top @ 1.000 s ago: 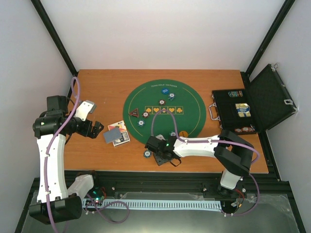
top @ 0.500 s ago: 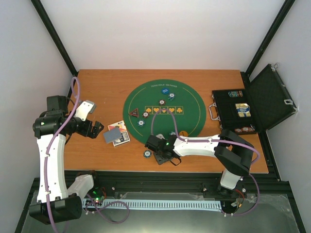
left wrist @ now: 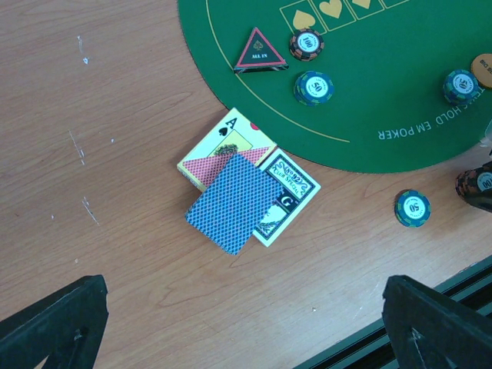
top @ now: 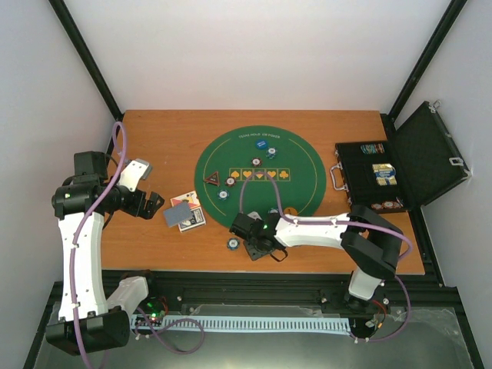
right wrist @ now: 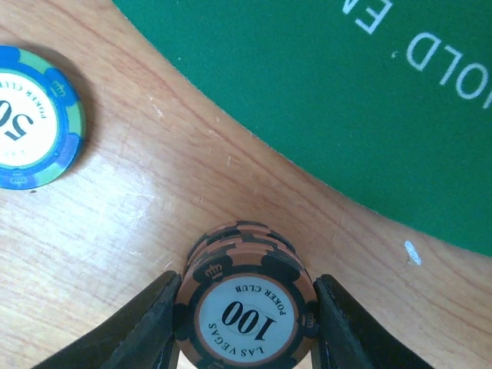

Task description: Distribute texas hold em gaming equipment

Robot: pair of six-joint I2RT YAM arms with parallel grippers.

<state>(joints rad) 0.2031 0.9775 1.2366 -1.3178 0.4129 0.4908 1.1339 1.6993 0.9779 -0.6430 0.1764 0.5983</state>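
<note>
1. The right tool [right wrist: 247, 309] is closed on a stack of orange-black "100" chips [right wrist: 238, 240]. Its fingers [right wrist: 146, 327] sit against both sides of the rim, at the bottom centre of the right wrist view.
2. The stack stands on the bare bench [right wrist: 154, 200], just beside the curved edge of the green mat [right wrist: 346, 100].
3. A blue-green "50" chip [right wrist: 31, 127] lies flat at the upper left, apart from the stack.
4. The left tool [left wrist: 242, 296] is wide open and holds nothing. It hangs above a blue-backed card [left wrist: 231, 201] lying over two card packs [left wrist: 231, 142].
5. A red-black triangular marker [left wrist: 257, 52] sits on the mat at the top of the left wrist view.
</note>
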